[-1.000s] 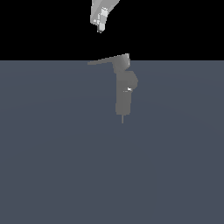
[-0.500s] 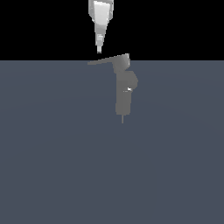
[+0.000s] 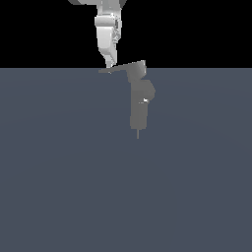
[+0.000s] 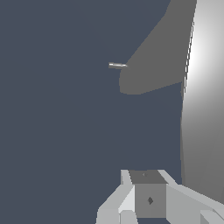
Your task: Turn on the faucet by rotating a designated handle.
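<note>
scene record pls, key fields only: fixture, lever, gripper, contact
faucet: grey upright column with a side bulge and a thin pin at its lower end, on a flat grey surface
handle: long thin lever from a boxy hub, pointing to the exterior view's left
gripper: pointing down, tips right at the outer end of the handle
jaws: cannot tell if open or shut
contact: appears touching or nearly so; not certain from these views
wrist view: faucet body close up, filling one side
</note>
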{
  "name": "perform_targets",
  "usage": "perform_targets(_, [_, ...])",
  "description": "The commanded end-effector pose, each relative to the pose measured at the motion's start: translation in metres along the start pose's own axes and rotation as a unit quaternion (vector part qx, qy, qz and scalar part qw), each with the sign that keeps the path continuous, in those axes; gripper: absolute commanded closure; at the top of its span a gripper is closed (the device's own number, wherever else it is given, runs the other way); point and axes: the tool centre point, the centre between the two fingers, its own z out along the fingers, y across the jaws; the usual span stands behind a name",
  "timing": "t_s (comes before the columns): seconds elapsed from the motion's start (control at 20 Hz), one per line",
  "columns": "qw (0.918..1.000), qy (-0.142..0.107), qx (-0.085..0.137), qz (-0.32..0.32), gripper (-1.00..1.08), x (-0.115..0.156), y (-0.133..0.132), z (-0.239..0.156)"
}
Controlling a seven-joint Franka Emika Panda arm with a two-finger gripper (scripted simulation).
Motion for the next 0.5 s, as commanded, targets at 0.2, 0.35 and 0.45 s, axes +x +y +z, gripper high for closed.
perform_targets(0.2, [0.9997,0.008,0.0,0.022,1.08,-0.0041,-0.0086,0.0109])
perform_targets(0.35, [0.9997,0.009,0.0,0.023,1.08,-0.0044,-0.0091,0.0116])
perform_targets(0.45, [0.9997,0.009,0.0,0.023,1.08,-0.0044,-0.0091,0.0116])
